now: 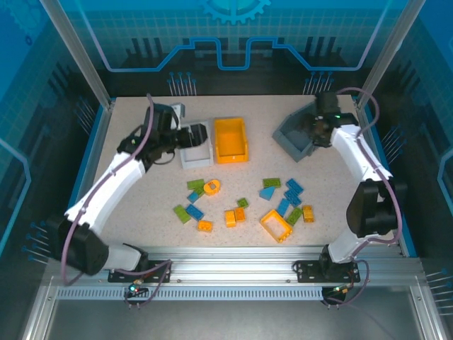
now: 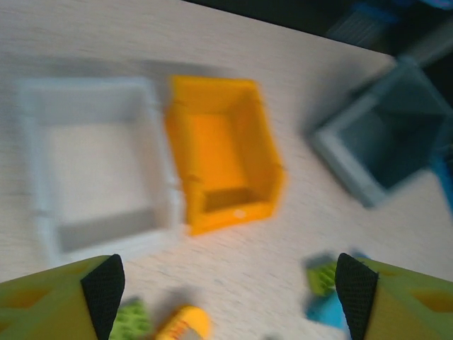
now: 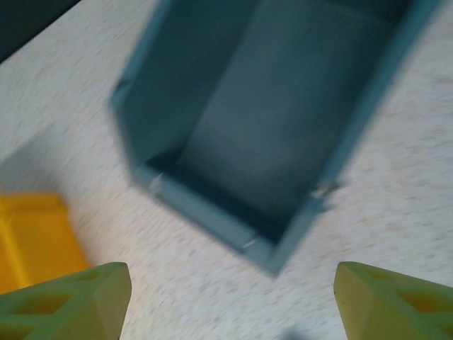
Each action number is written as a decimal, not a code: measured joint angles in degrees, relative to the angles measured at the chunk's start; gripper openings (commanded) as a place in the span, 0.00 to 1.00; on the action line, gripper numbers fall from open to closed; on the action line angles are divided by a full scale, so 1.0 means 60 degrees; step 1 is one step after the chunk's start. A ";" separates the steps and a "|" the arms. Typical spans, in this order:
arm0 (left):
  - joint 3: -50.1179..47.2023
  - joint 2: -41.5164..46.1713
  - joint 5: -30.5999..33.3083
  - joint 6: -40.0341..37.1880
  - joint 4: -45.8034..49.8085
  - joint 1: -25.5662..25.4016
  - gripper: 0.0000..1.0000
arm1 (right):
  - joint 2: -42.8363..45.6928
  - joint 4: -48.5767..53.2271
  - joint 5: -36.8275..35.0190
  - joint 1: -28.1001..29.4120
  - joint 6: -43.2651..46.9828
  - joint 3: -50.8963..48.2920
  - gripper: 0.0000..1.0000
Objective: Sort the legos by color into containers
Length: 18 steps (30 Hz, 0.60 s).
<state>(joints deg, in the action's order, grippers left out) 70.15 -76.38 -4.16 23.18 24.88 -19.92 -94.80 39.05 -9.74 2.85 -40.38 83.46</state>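
white bin (image 1: 196, 163) touching orange bin (image 1: 231, 159), no gap | wide bare lane to grey bin (image 1: 291, 142) | legos (image 1: 230, 217) clutter front

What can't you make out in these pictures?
- Top view: white bin floor, partly under the left hand.
- Top view: grey bin interior, partly behind the right hand.
- Left wrist: legos blurred, cut by the bottom edge.
- Right wrist: orange bin cut by the left edge.

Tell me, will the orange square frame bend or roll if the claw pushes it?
Probably neither. The orange frame looks like hard plastic, so it should stay stiff. It lies flat and has straight sides, so it would likely slide rather than roll. Its middle is open, so it is probably very light.
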 measured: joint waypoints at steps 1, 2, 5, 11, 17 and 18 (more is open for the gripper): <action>-0.0444 0.0324 -0.0142 0.0157 -0.0353 -0.0397 0.83 | -0.0080 -0.0080 0.0142 -0.0339 -0.0062 -0.0051 0.77; -0.0878 0.0601 -0.0262 0.0299 -0.0670 -0.0787 0.83 | -0.0222 -0.0138 0.0284 -0.0579 -0.0102 -0.0051 0.77; -0.1927 0.1235 -0.0393 0.0718 -0.1428 -0.1734 0.83 | -0.0929 -0.0164 0.0637 -0.0929 -0.0142 0.0164 0.74; -0.2911 0.2120 -0.0357 0.1359 -0.2189 -0.2743 0.82 | -0.2433 -0.0051 0.0943 -0.1020 -0.0186 0.0863 0.51; -0.3228 0.2273 -0.0244 0.1628 -0.2430 -0.3031 0.81 | -0.2929 0.0441 0.0517 -0.0976 0.0350 0.1355 0.18; -0.3286 0.2288 -0.0211 0.1657 -0.2426 -0.3031 0.81 | -0.2969 0.0561 0.0306 -0.0954 0.0503 0.1450 0.14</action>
<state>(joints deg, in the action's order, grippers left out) 50.43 -62.65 -5.43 33.12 10.33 -38.11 -112.62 42.41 -7.90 -2.87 -37.36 92.16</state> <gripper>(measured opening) 0.817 0.211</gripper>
